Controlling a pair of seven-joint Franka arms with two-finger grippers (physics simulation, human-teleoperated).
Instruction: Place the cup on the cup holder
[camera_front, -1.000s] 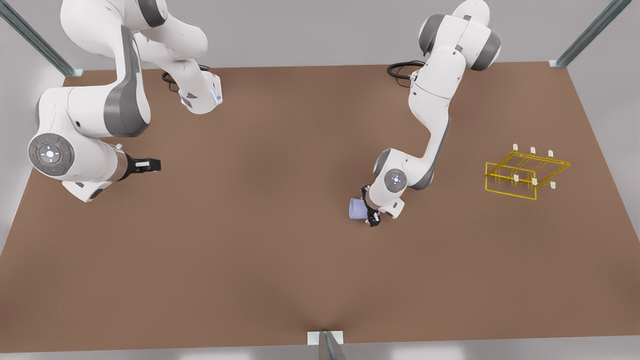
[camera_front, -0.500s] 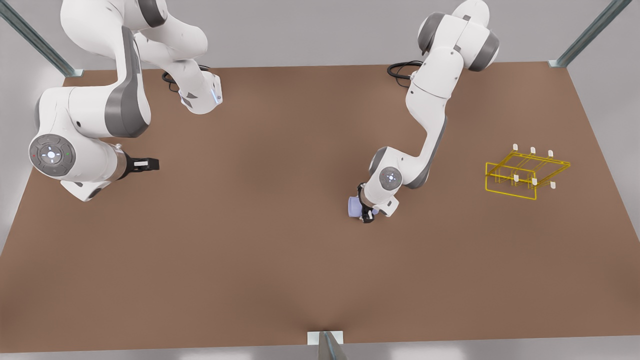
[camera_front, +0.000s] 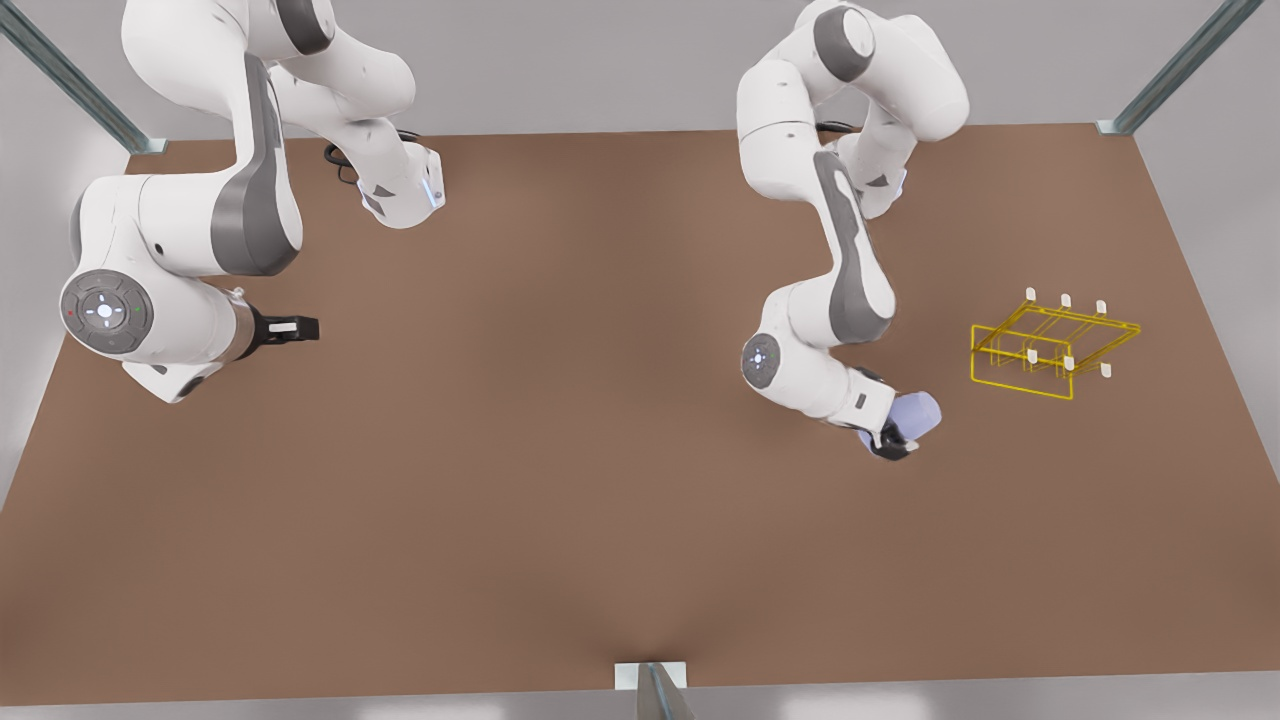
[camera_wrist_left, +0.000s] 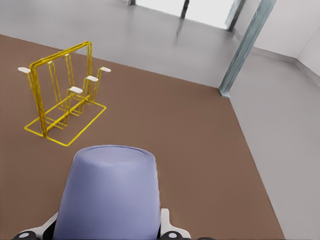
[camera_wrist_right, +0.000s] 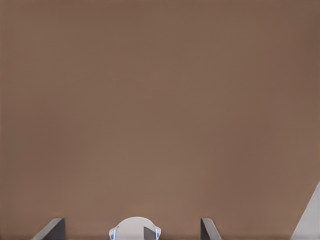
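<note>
Now gripping the cup (camera_front: 918, 412) in the left pincer (camera_front: 893, 438), cup tipped sideways above the brown worktop (camera_front: 560, 480), near the yellow wire cup holder (camera_front: 1050, 347) yet apart from it on the front view's left. Over on the front view's left edge, right pincer (camera_front: 298, 327) waiting high over bare worktop, fingers (camera_wrist_right: 50, 231) spread wide and grasping nothing.
</note>
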